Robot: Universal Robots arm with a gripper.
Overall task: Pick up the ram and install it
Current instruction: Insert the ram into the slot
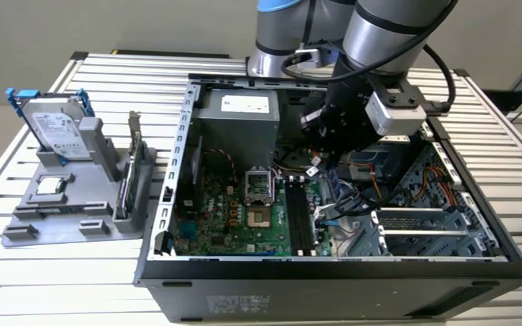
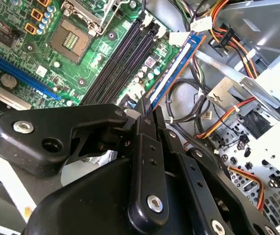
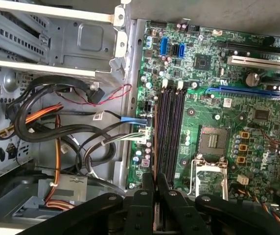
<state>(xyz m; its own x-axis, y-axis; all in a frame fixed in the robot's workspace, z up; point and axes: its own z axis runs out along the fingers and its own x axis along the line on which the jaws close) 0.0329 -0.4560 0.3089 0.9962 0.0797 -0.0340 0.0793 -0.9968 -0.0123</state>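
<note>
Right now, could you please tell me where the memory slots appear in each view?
Exterior view: memory slots, at the exterior view's right of the CPU socket.
Second wrist view: slots beside the socket, beyond the gripper.
First wrist view: slots between socket and cables.
Shared landmark: the CPU socket.

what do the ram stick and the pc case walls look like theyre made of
The ram, pinched in the pincer: blue-green circuit board, likely laminate, seen edge-on, thin and rigid. The case wall: bare grey sheet metal, probably steel, with punched holes and a dull sheen.
</note>
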